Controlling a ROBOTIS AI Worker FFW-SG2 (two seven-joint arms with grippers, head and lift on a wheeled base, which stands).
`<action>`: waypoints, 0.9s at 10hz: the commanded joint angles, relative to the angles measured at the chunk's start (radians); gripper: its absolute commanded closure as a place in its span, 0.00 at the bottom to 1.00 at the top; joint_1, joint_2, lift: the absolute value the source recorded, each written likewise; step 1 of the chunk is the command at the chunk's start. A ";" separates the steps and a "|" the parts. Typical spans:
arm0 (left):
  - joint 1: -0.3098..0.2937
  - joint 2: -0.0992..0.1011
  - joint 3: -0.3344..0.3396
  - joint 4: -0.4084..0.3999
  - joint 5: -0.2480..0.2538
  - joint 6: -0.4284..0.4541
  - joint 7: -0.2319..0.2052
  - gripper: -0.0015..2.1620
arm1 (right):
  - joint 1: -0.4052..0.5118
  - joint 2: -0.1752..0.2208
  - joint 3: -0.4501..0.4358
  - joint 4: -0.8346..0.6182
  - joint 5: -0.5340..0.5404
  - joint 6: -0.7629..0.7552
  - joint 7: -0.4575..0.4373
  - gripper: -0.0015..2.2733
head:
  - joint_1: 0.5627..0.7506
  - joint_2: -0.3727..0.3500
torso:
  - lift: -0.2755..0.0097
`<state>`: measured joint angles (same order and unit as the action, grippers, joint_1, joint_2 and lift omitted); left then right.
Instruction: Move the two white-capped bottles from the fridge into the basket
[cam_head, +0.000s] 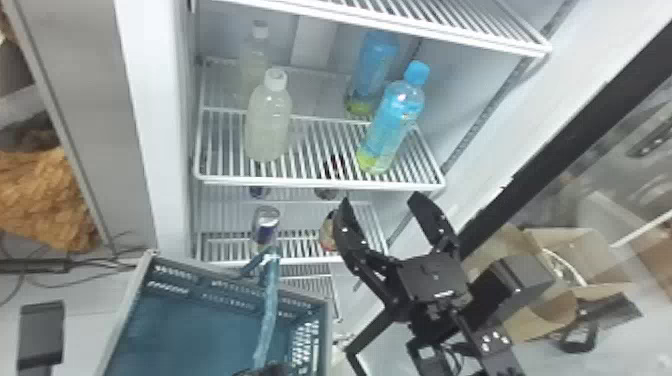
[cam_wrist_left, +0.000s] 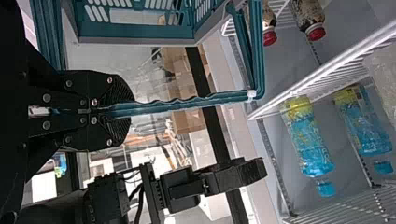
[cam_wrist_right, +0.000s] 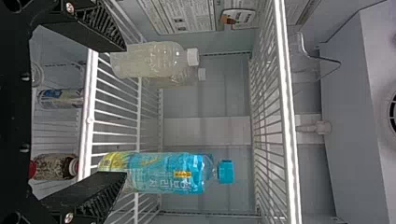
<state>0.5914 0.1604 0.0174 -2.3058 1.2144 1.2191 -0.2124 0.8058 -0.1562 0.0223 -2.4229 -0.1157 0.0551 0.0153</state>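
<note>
Right black two-fingered claw (cam_head: 380, 197) is spread wide, empty. Blue-capped plastic bottle (cam_head: 392, 125) could be toppled if alignment is not corrected leftward.

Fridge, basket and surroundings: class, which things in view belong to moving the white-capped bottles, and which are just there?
For the job:
- two white-capped bottles on a shelf
- basket
- left gripper, closed on the basket handle
- right gripper, open

Just there:
- two blue-capped bottles
- can on a lower shelf
- red-capped bottles
- cardboard
</note>
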 joint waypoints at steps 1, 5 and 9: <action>0.000 -0.001 0.003 0.000 0.000 0.001 0.001 0.55 | 0.002 0.000 0.000 0.002 0.000 -0.006 0.000 0.04 | 0.70 0.03 | 0.97; 0.002 -0.001 0.005 0.000 0.000 0.001 0.001 0.55 | 0.002 0.001 0.002 0.002 -0.004 -0.016 0.002 0.04 | 0.70 0.03 | 0.97; 0.005 -0.002 0.009 0.000 -0.004 0.001 0.001 0.55 | -0.020 0.001 0.004 0.026 -0.022 -0.028 0.032 0.04 | 0.70 0.03 | 0.97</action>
<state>0.5961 0.1590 0.0233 -2.3058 1.2130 1.2191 -0.2119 0.7924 -0.1549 0.0257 -2.4062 -0.1308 0.0272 0.0442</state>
